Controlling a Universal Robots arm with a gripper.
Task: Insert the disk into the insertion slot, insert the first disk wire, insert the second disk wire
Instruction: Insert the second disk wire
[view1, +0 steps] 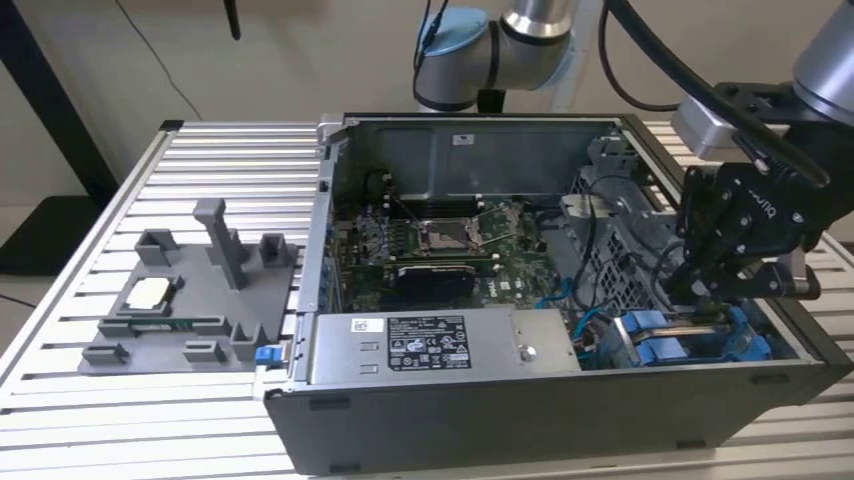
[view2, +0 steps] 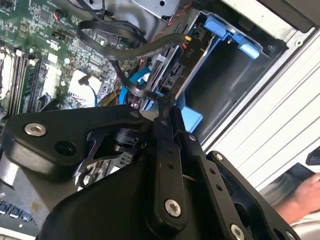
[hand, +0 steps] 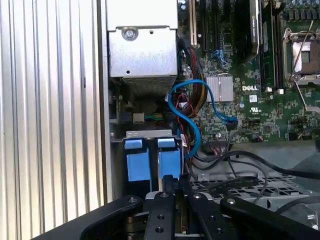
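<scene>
Black gripper (view1: 703, 292) sits low in the case's front corner on the exterior view's right, right over the drive bays. In the second wrist view the fingers (view2: 165, 150) look pressed together, with a black cable (view2: 140, 52) looping just past the tips; you can't tell whether they actually pinch it. Just beyond the tips in the first wrist view you see the blue carrier ends of the disk (hand: 169, 161), seated in the insertion slot (hand: 150, 134) beside a second blue carrier (hand: 136, 160). A blue data cable (hand: 192, 125) curls next to them. Farther in, the grey power-supply box (view1: 441, 345) lies along the case front, then the motherboard (view1: 441, 245). Well apart, on the exterior view's left, the grey fixture tray (view1: 187, 300) rests on the slatted table (view1: 80, 400). A person's hand (view2: 305, 192) shows at the second wrist view's edge.
</scene>
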